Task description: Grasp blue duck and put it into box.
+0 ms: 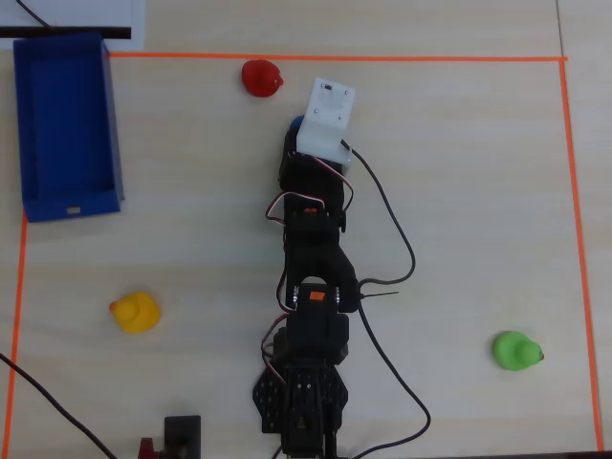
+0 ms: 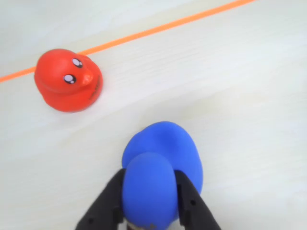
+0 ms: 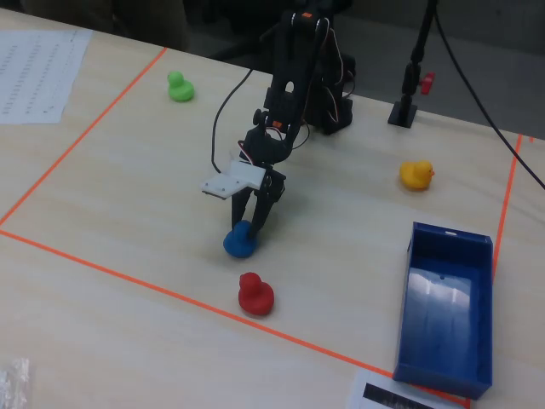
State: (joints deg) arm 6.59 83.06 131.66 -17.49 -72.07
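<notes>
Fingers (image 2: 149,201) are pinching the blue duck (image 2: 160,165): in the wrist view the two black jaws sit tight against either side of its head, body bulging out ahead toward 12 o'clock. Duck looks to be resting on the tabletop (image 2: 249,96), not lifted; the fixed view shows its base (image 3: 239,243) down on the wood under the fingers (image 3: 253,223).

So the grasp looks made, and the next move turns on where the box lies. In the overhead view only a sliver of the blue duck (image 1: 296,123) shows at the camera mount's edge, and the box (image 1: 24,124) is well apart at about 9 o'clock from it, in the upper left corner. Its long axis runs 12 to 6 in that view. My read: lift, then swing toward 9 and drop over the middle of the long side.

Red duck (image 2: 68,80) is near, at 10 o'clock from the blue one in the wrist view, not touching. It could get clipped on a low swing.

Box interior (image 3: 445,298) looks empty in the fixed view, just glare on the floor.

Farther out: yellow duck (image 1: 135,312) and green duck (image 1: 516,350), both well clear.
</notes>
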